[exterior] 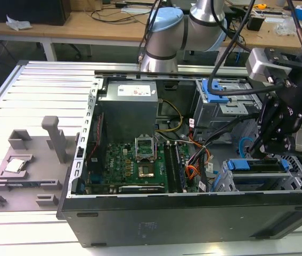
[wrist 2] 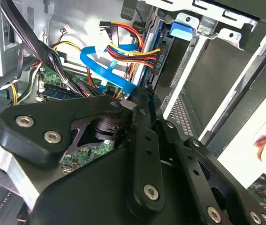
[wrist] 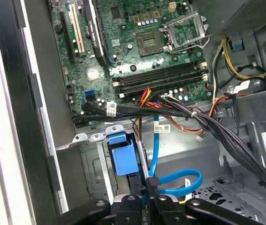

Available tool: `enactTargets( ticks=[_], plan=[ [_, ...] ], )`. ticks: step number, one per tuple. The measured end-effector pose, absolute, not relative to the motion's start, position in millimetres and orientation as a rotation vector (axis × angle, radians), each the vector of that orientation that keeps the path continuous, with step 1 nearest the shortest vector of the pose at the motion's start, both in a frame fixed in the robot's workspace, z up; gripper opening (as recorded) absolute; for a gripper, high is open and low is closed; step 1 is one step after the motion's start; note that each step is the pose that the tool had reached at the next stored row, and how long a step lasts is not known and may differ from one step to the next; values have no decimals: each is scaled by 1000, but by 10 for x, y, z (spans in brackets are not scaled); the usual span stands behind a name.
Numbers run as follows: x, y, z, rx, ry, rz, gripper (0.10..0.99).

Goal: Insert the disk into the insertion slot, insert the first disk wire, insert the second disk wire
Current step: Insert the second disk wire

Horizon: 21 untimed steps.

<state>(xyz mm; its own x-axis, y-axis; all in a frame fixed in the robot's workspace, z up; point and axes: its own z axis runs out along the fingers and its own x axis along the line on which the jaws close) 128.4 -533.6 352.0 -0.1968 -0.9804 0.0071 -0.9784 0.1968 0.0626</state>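
Observation:
The disk (exterior: 257, 165) lies in the insertion slot (exterior: 300, 178), a silver cage at the front corner of the open case on the exterior view's right, with the blue carrier end (wrist: 122, 153) showing. My gripper (exterior: 261, 150) hangs just above that end. Its fingers (wrist: 137, 208) are shut on the black plug (wrist: 152, 181) of a thin blue wire (wrist: 179, 180), which loops beside the cage. In the second wrist view the fingertips (wrist 2: 144, 101) sit beside the cage wall, the blue wire (wrist 2: 107, 68) trailing behind. A red, yellow and black wire bundle (wrist 2: 133, 44) ends near the disk's edge.
The motherboard (exterior: 135, 162) fills the case floor, the power supply (exterior: 127, 106) behind it. A second grey cage with a blue latch (exterior: 214, 90) stands at the back. A thick black cable bundle (wrist: 170, 112) crosses near the slot. A grey fixture (exterior: 28, 165) lies outside on the exterior view's left.

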Motion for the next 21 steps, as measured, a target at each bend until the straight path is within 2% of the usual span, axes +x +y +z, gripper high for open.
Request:
enactTargets(
  ticks=[21],
  plan=[
    [1376, -5337, 3392, 2110, -2262, -63, 165]
  ],
)
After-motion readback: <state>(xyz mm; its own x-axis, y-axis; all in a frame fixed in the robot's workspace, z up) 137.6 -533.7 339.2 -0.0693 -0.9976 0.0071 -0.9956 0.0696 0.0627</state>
